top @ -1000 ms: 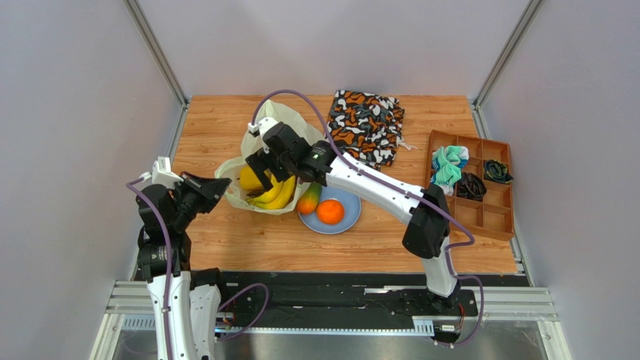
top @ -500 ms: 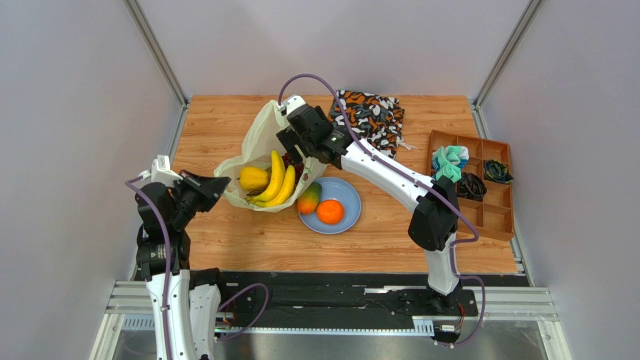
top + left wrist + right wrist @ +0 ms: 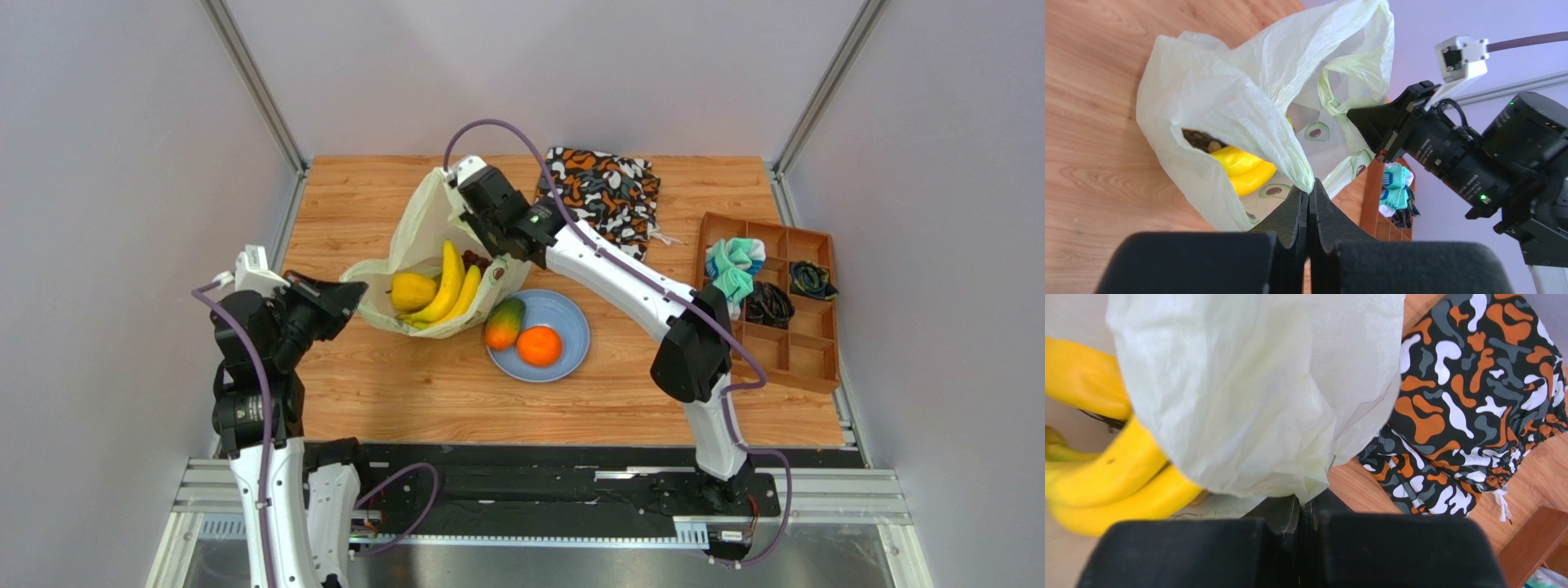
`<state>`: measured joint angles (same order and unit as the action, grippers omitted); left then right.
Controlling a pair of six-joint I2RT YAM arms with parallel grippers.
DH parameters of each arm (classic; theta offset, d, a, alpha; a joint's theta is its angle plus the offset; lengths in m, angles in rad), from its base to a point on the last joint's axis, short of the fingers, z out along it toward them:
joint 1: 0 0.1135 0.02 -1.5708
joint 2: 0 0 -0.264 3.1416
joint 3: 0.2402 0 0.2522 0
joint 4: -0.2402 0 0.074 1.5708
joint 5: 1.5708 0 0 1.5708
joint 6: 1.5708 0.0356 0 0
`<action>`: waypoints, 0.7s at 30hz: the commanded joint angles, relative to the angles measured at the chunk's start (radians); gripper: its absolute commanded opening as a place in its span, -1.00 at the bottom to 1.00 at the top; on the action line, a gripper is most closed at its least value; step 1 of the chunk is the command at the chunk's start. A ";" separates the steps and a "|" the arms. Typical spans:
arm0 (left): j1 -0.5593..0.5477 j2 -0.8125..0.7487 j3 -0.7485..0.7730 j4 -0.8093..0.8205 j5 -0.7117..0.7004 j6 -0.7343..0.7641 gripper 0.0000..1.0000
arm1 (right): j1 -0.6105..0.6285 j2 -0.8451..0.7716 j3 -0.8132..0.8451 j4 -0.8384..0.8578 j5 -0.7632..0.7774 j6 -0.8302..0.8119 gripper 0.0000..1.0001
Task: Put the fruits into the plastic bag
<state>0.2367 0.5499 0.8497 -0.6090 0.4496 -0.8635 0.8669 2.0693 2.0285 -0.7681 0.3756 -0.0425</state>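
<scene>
The plastic bag (image 3: 423, 233) lies open on the table, holding yellow bananas (image 3: 449, 284), a small yellow fruit (image 3: 412, 292) and dark grapes (image 3: 476, 260). My left gripper (image 3: 356, 295) is shut on the bag's near-left rim; the wrist view shows film pinched between its fingertips (image 3: 1310, 190). My right gripper (image 3: 471, 218) is shut on the bag's far rim, a fold of film (image 3: 1247, 386) caught at its tips (image 3: 1306, 505) above the bananas (image 3: 1112, 478). A red-green mango (image 3: 503, 325) and an orange (image 3: 539, 347) rest on the blue plate (image 3: 572, 321), right of the bag.
An orange-black-white patterned cloth bag (image 3: 601, 202) lies at the back, just right of the right gripper. A brown compartment tray (image 3: 803, 355) with socks and small items stands at the right edge. Grey walls close in the table on three sides.
The right gripper, open over the bananas inside the bag, drew back to the bag's far rim and shut on it. The left gripper pulled its rim slightly left, widening the mouth.
</scene>
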 commanded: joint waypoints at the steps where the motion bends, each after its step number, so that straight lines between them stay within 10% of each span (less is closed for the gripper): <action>1: -0.002 0.018 0.208 -0.014 -0.060 0.069 -1.00 | -0.003 -0.041 0.246 -0.019 -0.116 0.079 -1.00; 9: -0.002 0.096 0.440 -0.054 -0.077 0.130 -1.00 | -0.078 -0.005 0.297 0.063 -0.290 0.242 -1.00; 21: 0.000 0.056 0.192 -0.021 -0.097 0.096 -1.00 | -0.092 0.163 0.308 0.040 -0.417 0.274 -0.96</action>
<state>0.2367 0.6266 1.0615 -0.6464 0.3706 -0.7769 0.7670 2.2299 2.3066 -0.7429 0.0422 0.1997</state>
